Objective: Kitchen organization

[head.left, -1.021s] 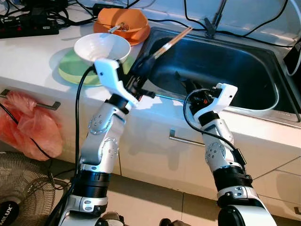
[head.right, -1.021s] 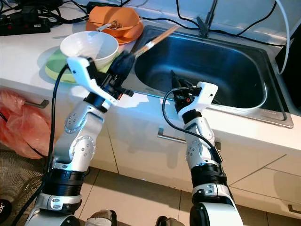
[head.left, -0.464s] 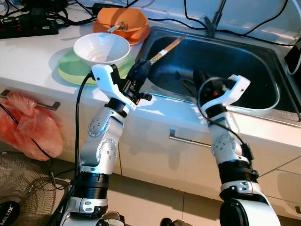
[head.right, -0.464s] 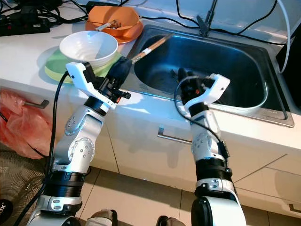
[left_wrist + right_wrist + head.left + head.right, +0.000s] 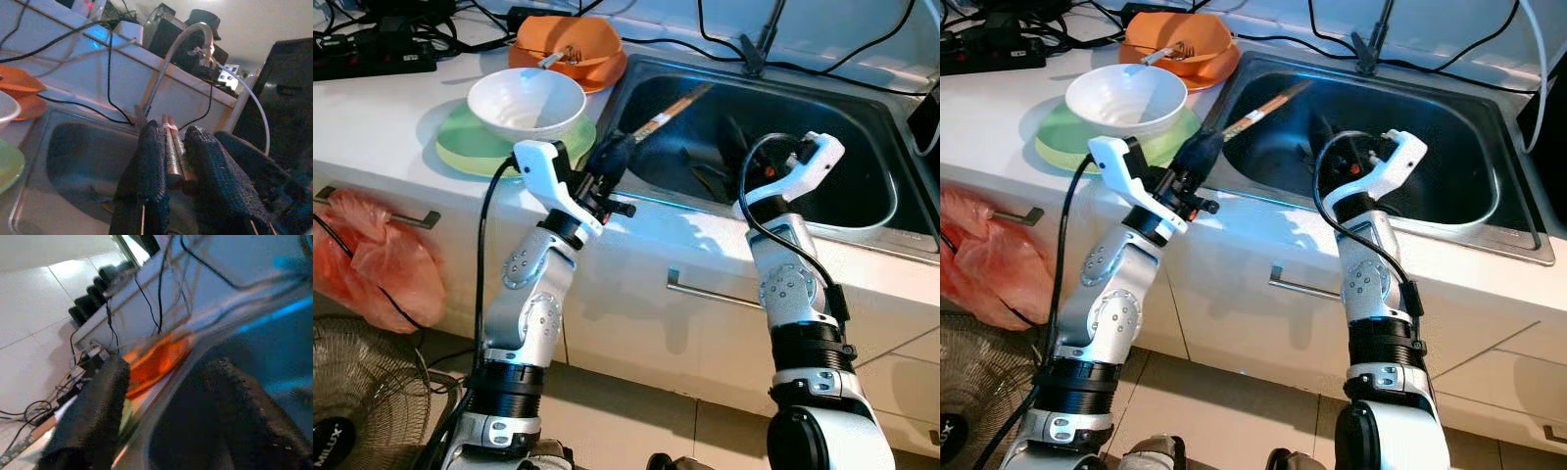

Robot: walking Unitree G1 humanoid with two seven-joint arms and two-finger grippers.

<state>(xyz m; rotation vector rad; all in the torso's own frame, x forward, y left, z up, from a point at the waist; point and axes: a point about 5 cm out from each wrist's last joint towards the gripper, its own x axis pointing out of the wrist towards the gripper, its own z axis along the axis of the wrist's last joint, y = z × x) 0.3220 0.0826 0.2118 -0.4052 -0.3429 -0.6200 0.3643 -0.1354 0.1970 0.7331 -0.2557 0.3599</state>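
My left gripper (image 5: 612, 157) is shut on a pair of brown chopsticks (image 5: 671, 106) at the sink's left rim; their free ends slant out over the steel sink (image 5: 862, 220). The left wrist view has the chopsticks (image 5: 172, 156) pinched between the two black fingers (image 5: 151, 166). My right gripper (image 5: 736, 147) is raised over the sink basin, open, with nothing between its fingers (image 5: 105, 411). On the counter to the left, a white bowl (image 5: 527, 101) sits on a green plate (image 5: 460, 147), and behind it is an orange bowl (image 5: 566, 49) with a utensil in it.
Black cables and a power strip (image 5: 372, 54) run along the back of the counter. A faucet hose (image 5: 181, 44) arches over the sink. A pink plastic bag (image 5: 372, 264) hangs from a drawer handle, and a fan (image 5: 352, 392) stands on the floor at lower left.
My right gripper has risen from the sink's front rim and swung right over the basin. My left gripper with the chopsticks has shifted slightly right and lower.
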